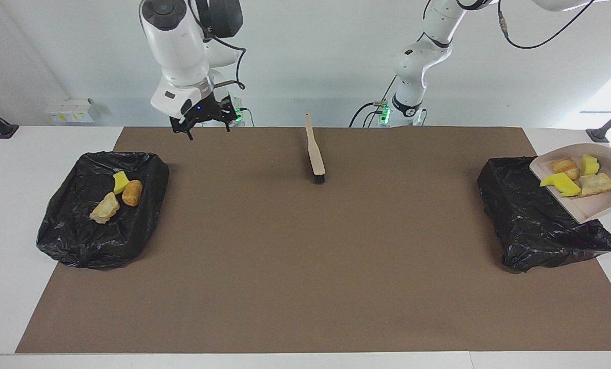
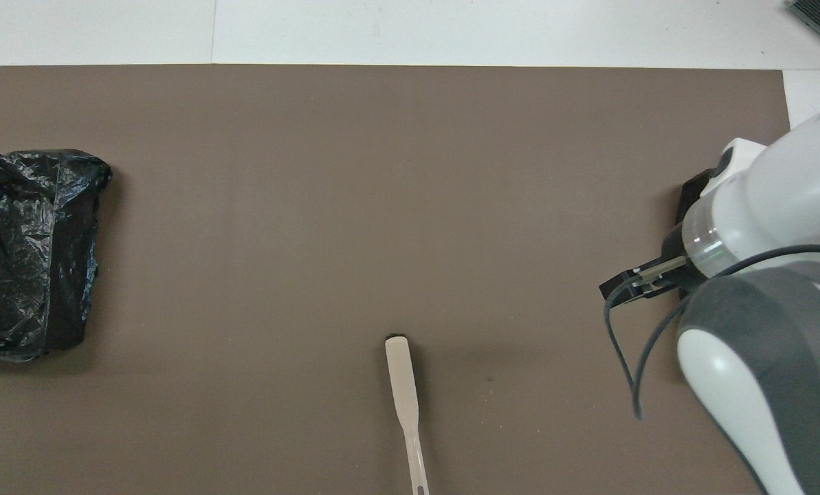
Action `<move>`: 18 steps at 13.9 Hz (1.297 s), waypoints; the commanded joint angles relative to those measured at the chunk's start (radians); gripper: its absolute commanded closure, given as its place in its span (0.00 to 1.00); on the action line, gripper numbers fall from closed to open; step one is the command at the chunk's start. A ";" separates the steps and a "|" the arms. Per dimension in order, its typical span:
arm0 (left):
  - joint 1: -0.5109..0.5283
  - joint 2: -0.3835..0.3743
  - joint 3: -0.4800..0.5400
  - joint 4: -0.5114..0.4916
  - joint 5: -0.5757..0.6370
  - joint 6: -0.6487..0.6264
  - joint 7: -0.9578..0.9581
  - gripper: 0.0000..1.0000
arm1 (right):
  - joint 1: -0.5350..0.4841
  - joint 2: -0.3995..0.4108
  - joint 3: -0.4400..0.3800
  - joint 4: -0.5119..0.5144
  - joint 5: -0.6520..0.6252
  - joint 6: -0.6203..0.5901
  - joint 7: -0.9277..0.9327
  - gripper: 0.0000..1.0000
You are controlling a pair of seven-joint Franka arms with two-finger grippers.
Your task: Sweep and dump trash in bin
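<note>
We see the dustpan (image 1: 599, 202) at right frame edge, tilted over the black bin (image 1: 535, 225), trash (image 1: 574, 177) aboard; left jaws out of frame, clamped shut. Right gripper (image 1: 201, 124), upper left, jaws wide, empty. Brush (image 1: 315, 154) lies centre.

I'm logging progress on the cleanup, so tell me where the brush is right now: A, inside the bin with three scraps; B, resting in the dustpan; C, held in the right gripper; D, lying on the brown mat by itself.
D: the brush lies flat on the brown mat, with the right gripper open and away from it.
</note>
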 commanded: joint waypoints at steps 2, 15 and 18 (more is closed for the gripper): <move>-0.016 -0.010 0.010 -0.014 0.020 0.030 0.009 1.00 | -0.107 0.021 0.008 0.045 -0.031 0.024 -0.020 0.00; -0.161 -0.022 0.008 -0.081 0.434 0.194 -0.034 1.00 | -0.196 -0.031 0.013 0.036 0.007 0.075 0.148 0.00; -0.154 -0.024 0.008 -0.092 0.476 0.282 -0.067 1.00 | -0.194 -0.031 0.020 0.037 0.006 0.078 0.141 0.00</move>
